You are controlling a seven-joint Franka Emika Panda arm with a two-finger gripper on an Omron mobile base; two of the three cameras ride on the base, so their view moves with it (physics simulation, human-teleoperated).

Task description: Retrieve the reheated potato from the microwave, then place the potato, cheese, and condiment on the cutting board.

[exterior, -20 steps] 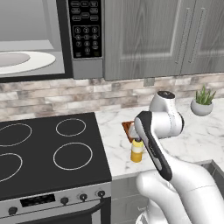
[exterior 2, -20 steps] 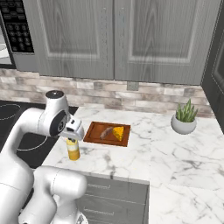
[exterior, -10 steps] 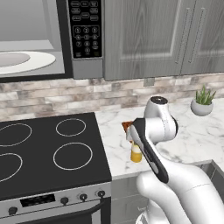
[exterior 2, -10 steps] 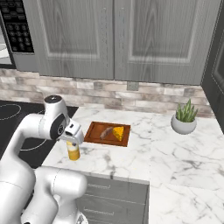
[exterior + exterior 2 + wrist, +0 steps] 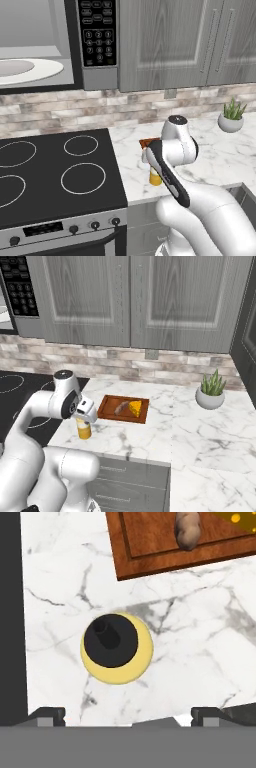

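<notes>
Grey cabinets (image 5: 130, 301), marble counter (image 5: 200, 431)

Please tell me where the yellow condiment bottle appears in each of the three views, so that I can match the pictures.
Left base view: condiment at centre, on the marble, partly behind the white arm.
Right base view: lower left, under the arm's head.
Hand view: left of centre, seen from above, dark cap up.
Shared landmark: the cutting board, just beyond the bottle.

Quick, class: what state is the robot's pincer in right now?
Pincer: open, holding nothing, poised above the condiment on the counter.
</notes>
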